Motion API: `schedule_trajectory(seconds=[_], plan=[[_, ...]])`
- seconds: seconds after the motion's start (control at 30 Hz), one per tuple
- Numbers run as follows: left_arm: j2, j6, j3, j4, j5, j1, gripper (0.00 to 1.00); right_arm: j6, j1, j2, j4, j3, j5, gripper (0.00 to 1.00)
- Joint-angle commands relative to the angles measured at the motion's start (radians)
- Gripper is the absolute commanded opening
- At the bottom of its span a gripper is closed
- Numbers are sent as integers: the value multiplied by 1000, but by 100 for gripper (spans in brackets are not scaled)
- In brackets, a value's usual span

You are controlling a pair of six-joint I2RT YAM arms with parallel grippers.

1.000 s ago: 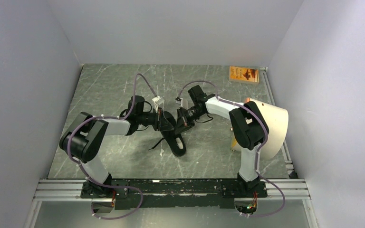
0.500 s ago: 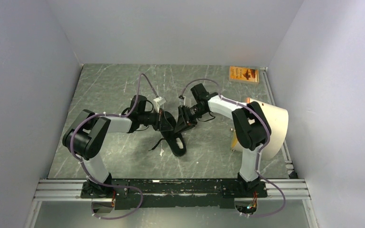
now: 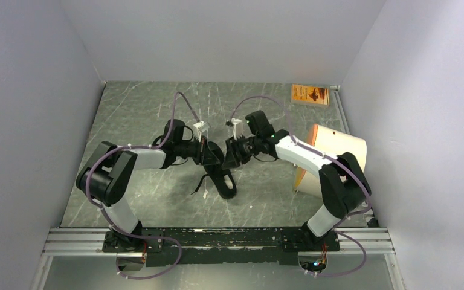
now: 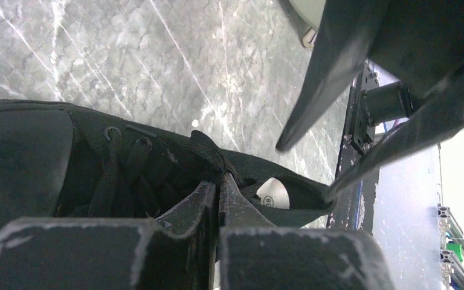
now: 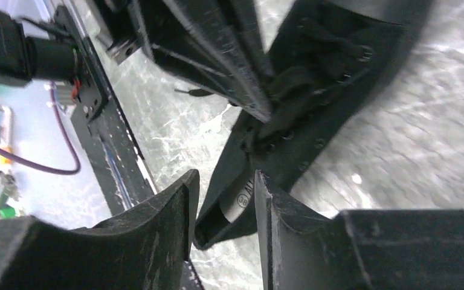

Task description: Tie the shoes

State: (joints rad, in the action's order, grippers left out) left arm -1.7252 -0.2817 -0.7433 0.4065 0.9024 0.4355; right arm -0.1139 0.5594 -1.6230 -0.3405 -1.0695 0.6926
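Note:
The black shoe (image 3: 225,185) lies mid-table, toe toward the arms' far side, with a loose lace end (image 3: 200,185) trailing to its left. My left gripper (image 3: 216,158) is over the shoe's laced top. In the left wrist view it (image 4: 219,181) is shut, pinching a black lace (image 4: 208,148) at its tips above the shoe (image 4: 24,151). My right gripper (image 3: 229,159) faces it from the right, almost touching. In the right wrist view it (image 5: 225,180) is open and empty, with the shoe (image 5: 344,90) below and beyond it.
A cream-and-orange curved cylinder (image 3: 338,158) stands at the right, close to the right arm's elbow. An orange box (image 3: 310,93) lies at the back right corner. Grey walls close in three sides. A metal rail (image 3: 217,240) runs along the near edge.
The right arm's elbow has swung down and out to the right, uncovering the cylinder. Its gripper stays by the shoe. The left arm has hardly moved.

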Motion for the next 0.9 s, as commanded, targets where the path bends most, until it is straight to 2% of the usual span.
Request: schedule_trajectory(seconds=[0.0,0.13,0.3,0.47,0.87], plan=[[27,20,-14,-13,32,-11,5,94,49,17,204,71,-43,41],[16,42,-21,-39,29,-11,5,82,47,-14,149,35,-88,32],[-18,35,-20,-9,38,-12,5,44,51,32,235,108,-108,38],[-18,21,-19,8,38,-12,5,56,53,-29,198,63,-95,34],[-24,40,-33,-22,46,-15,5,45,52,-78,227,64,-62,33]])
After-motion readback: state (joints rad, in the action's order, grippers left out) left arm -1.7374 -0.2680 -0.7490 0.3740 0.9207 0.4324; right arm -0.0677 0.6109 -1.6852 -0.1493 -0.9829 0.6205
